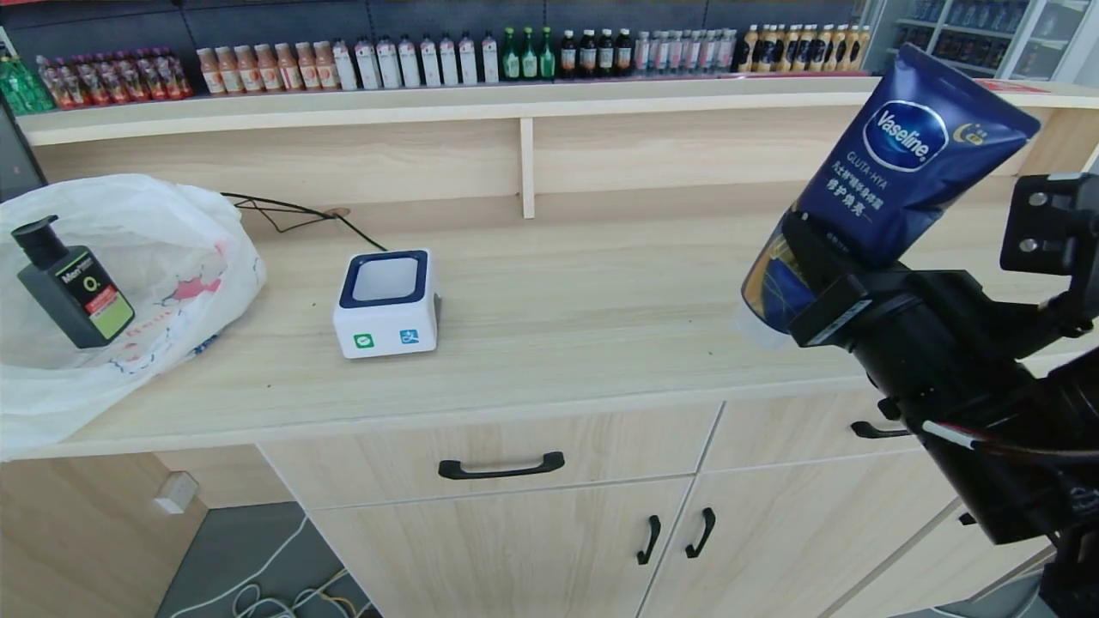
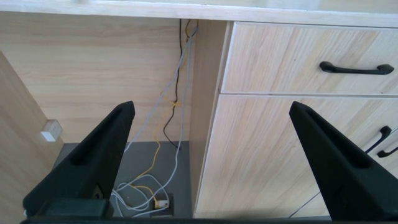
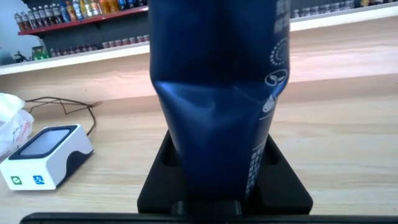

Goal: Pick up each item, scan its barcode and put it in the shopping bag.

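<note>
My right gripper [image 1: 828, 287] is shut on a dark blue lotion tube [image 1: 893, 172], held tilted in the air above the right part of the wooden counter [image 1: 601, 292]. The same tube [image 3: 217, 93] rises between the fingers in the right wrist view. A white barcode scanner [image 1: 386, 303] with a blue-rimmed window sits on the counter's middle left, well apart from the tube; its box [image 3: 43, 155] also shows in the right wrist view. A white plastic shopping bag [image 1: 172, 249] lies at the far left with a dark bottle [image 1: 73, 283] on it. My left gripper [image 2: 211, 155] is open, low beside the cabinet.
A black cable [image 1: 283, 210] runs from the scanner toward the back wall. A raised shelf [image 1: 515, 99] with rows of bottles stands behind the counter. Drawers and doors with black handles [image 1: 502, 468] lie below. Loose wires [image 2: 149, 186] trail on the floor.
</note>
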